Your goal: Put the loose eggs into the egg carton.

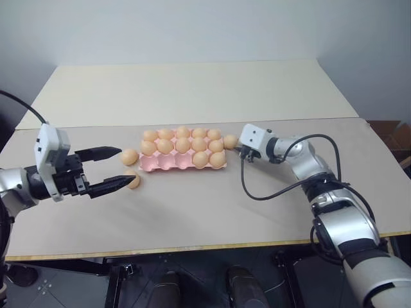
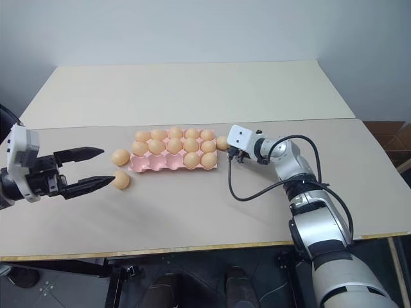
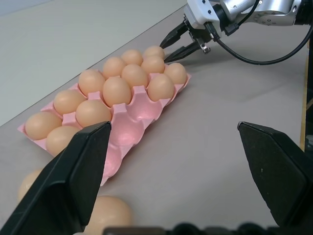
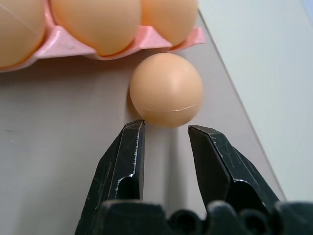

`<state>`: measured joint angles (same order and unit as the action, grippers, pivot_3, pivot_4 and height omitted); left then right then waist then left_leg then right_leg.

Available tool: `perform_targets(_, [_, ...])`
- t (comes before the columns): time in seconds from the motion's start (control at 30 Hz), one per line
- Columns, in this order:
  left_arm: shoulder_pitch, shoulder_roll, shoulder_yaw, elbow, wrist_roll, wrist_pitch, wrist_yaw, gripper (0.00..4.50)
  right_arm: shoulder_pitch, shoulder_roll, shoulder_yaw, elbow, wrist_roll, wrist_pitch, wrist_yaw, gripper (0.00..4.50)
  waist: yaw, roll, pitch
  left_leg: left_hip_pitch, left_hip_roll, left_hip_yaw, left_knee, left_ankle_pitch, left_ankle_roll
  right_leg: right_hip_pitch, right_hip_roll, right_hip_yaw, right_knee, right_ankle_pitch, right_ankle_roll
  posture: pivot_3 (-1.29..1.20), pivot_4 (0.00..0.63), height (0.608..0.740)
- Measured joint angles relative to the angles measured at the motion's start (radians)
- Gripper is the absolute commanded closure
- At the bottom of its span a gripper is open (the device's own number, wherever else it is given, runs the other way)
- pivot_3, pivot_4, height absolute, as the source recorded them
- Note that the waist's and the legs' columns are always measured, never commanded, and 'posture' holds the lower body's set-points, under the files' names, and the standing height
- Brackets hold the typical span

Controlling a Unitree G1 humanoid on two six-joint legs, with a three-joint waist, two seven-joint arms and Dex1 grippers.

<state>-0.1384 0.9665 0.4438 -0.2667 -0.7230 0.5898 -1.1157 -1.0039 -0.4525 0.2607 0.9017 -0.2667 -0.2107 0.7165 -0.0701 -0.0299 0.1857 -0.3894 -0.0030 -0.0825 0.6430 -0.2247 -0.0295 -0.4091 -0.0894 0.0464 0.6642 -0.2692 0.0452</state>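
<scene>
Fifteen eggs in all: twelve sit in the egg carton (image 1: 168, 165), filling its far and middle rows and the two rightmost cups of its near row, which leaves three near-row cups bare at the left end. The carton lies flat near the middle of the table (image 1: 192, 212). Three loose eggs rest on the table: one (image 1: 230, 141) just beside the carton's right end, one (image 1: 129, 156) just off its left end, and one (image 1: 133, 181) a little nearer than that. The left gripper (image 1: 123, 167) hangs beside the two left-hand eggs with its jaws spread wide and nothing between them; seen from the head, its nearer fingertip overlaps the nearer egg, and contact cannot be judged. The right gripper (image 4: 165, 128) points at the right-hand egg with its jaws partly parted, not clamped on anything. The right wrist view shows the egg lying just past the fingertips, with a thin pale line across its shell. The left wrist view shows the three bare pink cups plainly, and the right gripper beyond the carton's far end.
</scene>
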Motion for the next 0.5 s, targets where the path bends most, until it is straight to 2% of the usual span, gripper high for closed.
perform_targets(0.33, [-0.006, 0.000, -0.010, 0.006, 0.010, -0.016, -0.005, 0.00, 0.052, -0.041, -0.004, -0.076, 0.014, 0.008, 0.048, 2.78, -0.002, 0.000, 0.000, 0.000, 0.000, 0.000, 0.000, 0.000, 0.000, 0.000, 0.000, 0.000, 0.000, 0.000, 0.000, 0.00, 0.150, 0.740])
perform_targets(0.43, [-0.006, 0.000, -0.010, 0.006, 0.010, -0.016, -0.005, 0.00, 0.052, -0.042, -0.004, -0.095, 0.017, 0.027, 0.080, 2.22, -0.001, 0.000, 0.000, 0.000, 0.000, 0.000, 0.000, 0.000, 0.000, 0.000, 0.000, 0.000, 0.000, 0.000, 0.000, 0.00, 0.150, 0.740])
perform_targets(0.5, [-0.006, 0.000, -0.010, 0.006, 0.010, -0.015, -0.005, 0.00, 0.055, -0.051, -0.004, -0.122, 0.018, 0.038, 0.115, 1.58, 0.000, 0.000, 0.000, 0.000, 0.000, 0.000, 0.000, 0.000, 0.000, 0.000, 0.000, 0.000, 0.000, 0.000, 0.000, 0.00, 0.150, 0.740])
